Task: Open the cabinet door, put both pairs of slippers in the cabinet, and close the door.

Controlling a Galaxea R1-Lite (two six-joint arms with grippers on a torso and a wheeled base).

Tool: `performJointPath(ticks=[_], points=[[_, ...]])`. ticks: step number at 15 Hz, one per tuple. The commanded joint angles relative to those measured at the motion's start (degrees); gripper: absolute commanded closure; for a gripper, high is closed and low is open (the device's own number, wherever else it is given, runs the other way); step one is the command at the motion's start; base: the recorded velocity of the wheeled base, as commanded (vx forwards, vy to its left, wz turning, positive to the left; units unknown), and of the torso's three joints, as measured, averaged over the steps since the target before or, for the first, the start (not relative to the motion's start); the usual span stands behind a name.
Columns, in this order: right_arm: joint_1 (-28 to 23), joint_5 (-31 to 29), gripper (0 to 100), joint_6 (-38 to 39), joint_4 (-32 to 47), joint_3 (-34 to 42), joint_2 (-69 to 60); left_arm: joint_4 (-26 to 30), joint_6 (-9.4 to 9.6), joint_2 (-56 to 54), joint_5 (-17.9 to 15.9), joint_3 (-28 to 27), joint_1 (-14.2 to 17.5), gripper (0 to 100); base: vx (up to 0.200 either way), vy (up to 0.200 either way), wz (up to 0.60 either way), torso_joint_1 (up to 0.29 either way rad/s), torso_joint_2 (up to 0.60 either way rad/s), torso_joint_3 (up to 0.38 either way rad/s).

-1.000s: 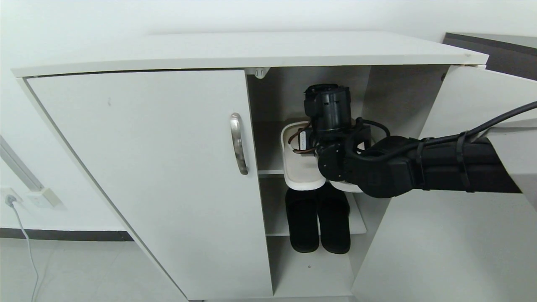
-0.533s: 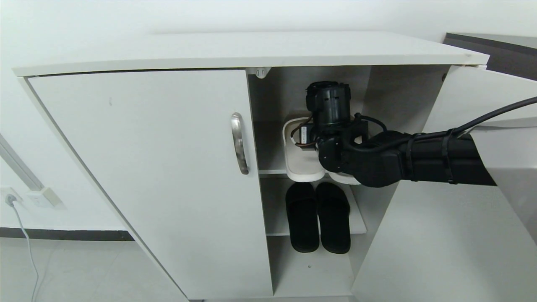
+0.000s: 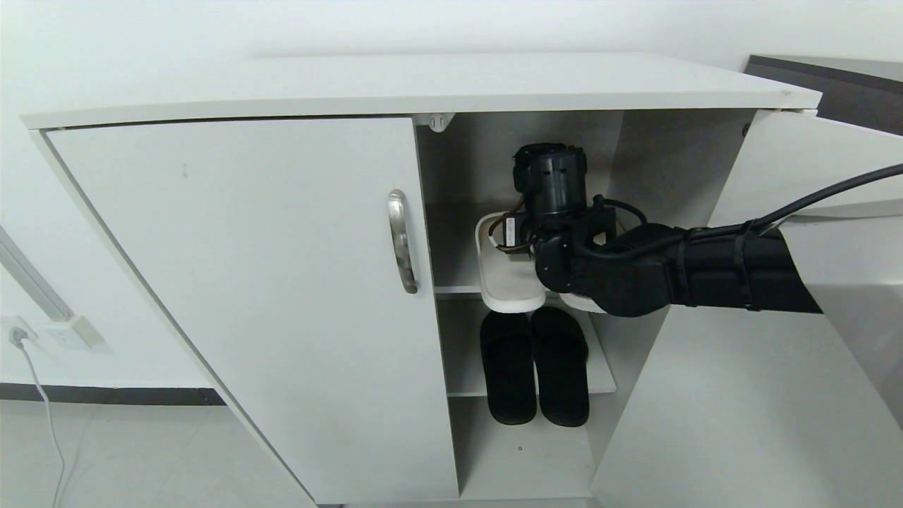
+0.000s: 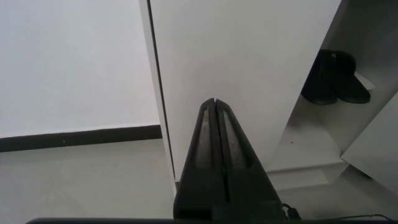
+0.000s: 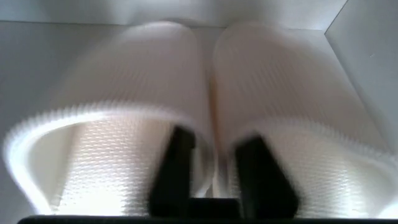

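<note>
The white cabinet (image 3: 423, 81) has its right door (image 3: 741, 395) swung open. A pair of white slippers (image 3: 504, 282) lies on the upper shelf (image 3: 451, 271), heels sticking out over its front edge. My right gripper (image 5: 217, 138) is opening at the white slippers (image 5: 124, 93), its fingers (image 5: 180, 168) by the two inner strap walls where the pair meets. On the shelf below, a pair of black slippers (image 3: 534, 367) lies side by side. My left gripper (image 4: 214, 102) is shut and holds nothing, low outside the cabinet, with the black slippers (image 4: 333, 78) off to one side.
The left door (image 3: 247, 282) is closed, with a metal handle (image 3: 400, 240) at its inner edge. A bottom compartment (image 3: 522, 458) lies under the black slippers. A wall socket and cable (image 3: 21, 339) sit at the far left above grey floor.
My right arm pushed the white slippers deeper onto the upper shelf, lifting them a little and then lowering them. The black slippers and left arm stayed put.
</note>
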Motion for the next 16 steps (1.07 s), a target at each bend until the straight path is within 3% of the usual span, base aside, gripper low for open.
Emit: performJointPath(ticks=[1,8,16], points=[[0.1,0.0,0,0.1,1.0,0.3,-0.1,0.0,0.00,0.0,0.0,0.0,0.0,100,0.000,0.000,0.00,0.000,0.00,0.000],[4.2,-0.3,0,1.2,1.7,9.0,-8.2,0.0,0.00,0.0,0.0,0.0,0.0,100,0.000,0.000,0.00,0.000,0.00,0.000],[13.6,0.4,0,7.0,-1.4,37.9,-29.0,0.0,0.00,0.0,-0.1,0.0,0.0,100,0.000,0.000,0.00,0.000,0.00,0.000]])
